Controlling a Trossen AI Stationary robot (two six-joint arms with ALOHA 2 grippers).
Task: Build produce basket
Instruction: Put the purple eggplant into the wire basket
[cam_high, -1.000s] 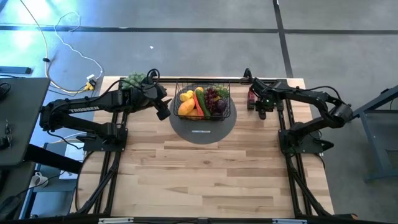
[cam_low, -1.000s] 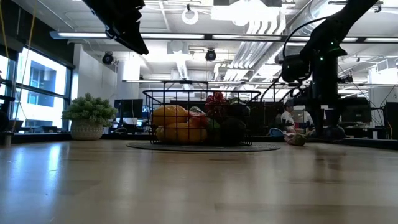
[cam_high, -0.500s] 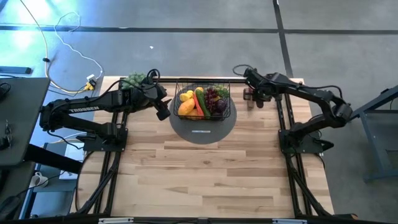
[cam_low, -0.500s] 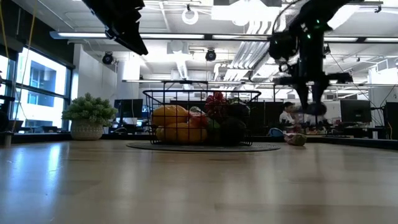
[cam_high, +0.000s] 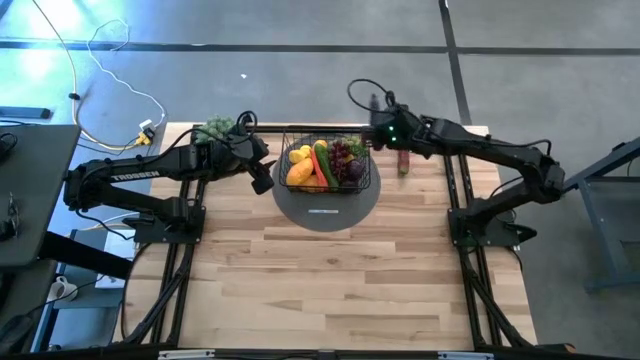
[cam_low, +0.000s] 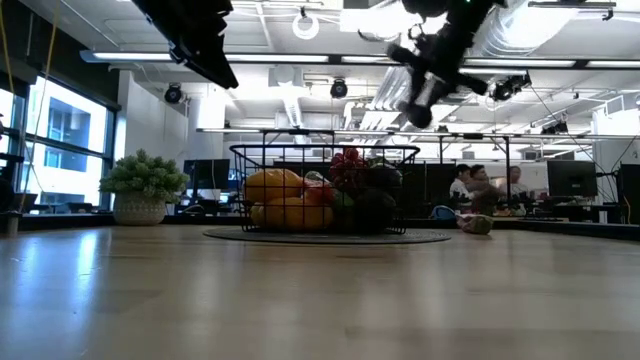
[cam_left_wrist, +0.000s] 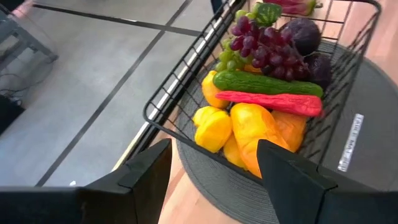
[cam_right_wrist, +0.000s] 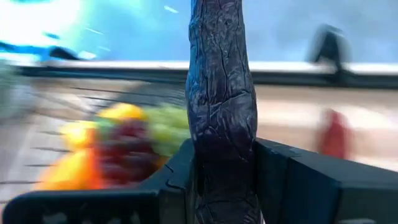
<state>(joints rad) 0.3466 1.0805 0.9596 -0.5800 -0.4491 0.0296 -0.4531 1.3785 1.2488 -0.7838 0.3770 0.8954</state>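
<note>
The black wire basket (cam_high: 285, 150) stands on a flat grey disc (cam_high: 325, 212) at the table's far middle. It holds lemons, a mango, a cucumber, a red carrot-like piece, grapes and plums (cam_left_wrist: 267, 93). My right gripper (cam_high: 378, 128) is shut on a dark purple wrinkled eggplant (cam_right_wrist: 221, 93), high above the basket's right far corner, as the low view (cam_low: 425, 90) shows. My left gripper (cam_high: 262, 176) is open and empty, raised beside the basket's left side. My right gripper pinches the eggplant between its two fingers, one on each long side (cam_right_wrist: 199, 155). The eggplant's free end (cam_right_wrist: 217, 25) sticks out well past the fingers. It is lifted clear of the table and the basket.
A pale green bushy cluster in a pot (cam_high: 213, 128) stands at the far left corner. A small red piece (cam_high: 403, 160) lies on the table right of the basket. The table's near half is bare wood (cam_high: 330, 290).
My right gripper has risen from the table's far right, lifting the eggplant clear. It has carried it toward the table's left edge, to above the basket's right far corner. The red piece stays on the table.
</note>
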